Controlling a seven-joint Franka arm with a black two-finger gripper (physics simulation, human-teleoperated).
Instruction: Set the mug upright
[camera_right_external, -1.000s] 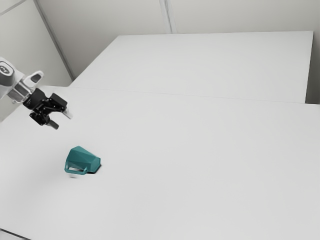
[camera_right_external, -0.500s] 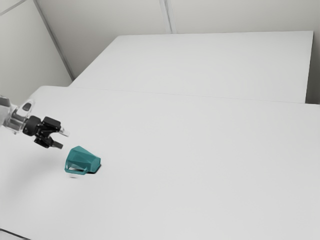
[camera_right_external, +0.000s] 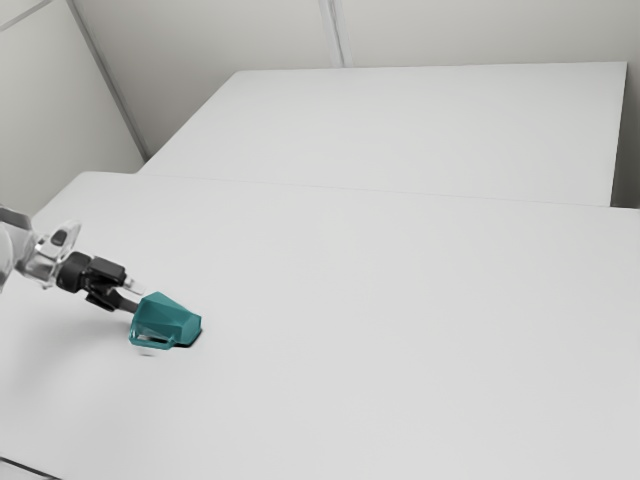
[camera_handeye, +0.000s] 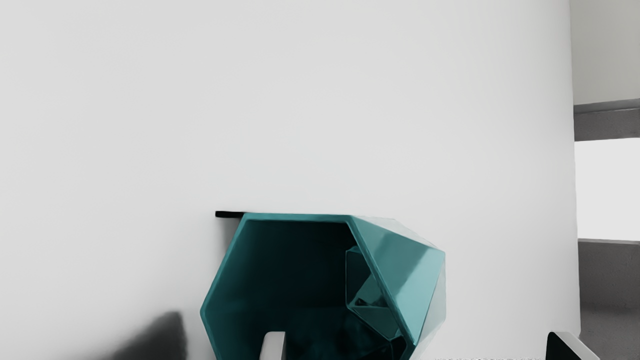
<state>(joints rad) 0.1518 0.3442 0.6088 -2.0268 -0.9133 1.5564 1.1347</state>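
In the exterior view, seen from the mug (camera_right_external: 170, 319), the table (camera_right_external: 400, 320) has lots of free room from twelve o'clock, past three, to six. The pincer (camera_right_external: 136, 298) is right by the mug at ten o'clock, so the mug blocks its way toward four o'clock. The handle (camera_right_external: 152, 345) sticks out at seven o'clock. The mug's big hole faces the pincer, with one fingertip (camera_handeye: 274, 346) in front of it.

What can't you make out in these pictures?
- Wrist view: part of the mug, cut off by the picture's edge.
- Wrist view: the depths of its inside, lost in shadow.
- Exterior view: the lower fingertip of the gripper, perhaps covered by the mug's rim.
- Exterior view: the rest of the arm, beyond the left edge.
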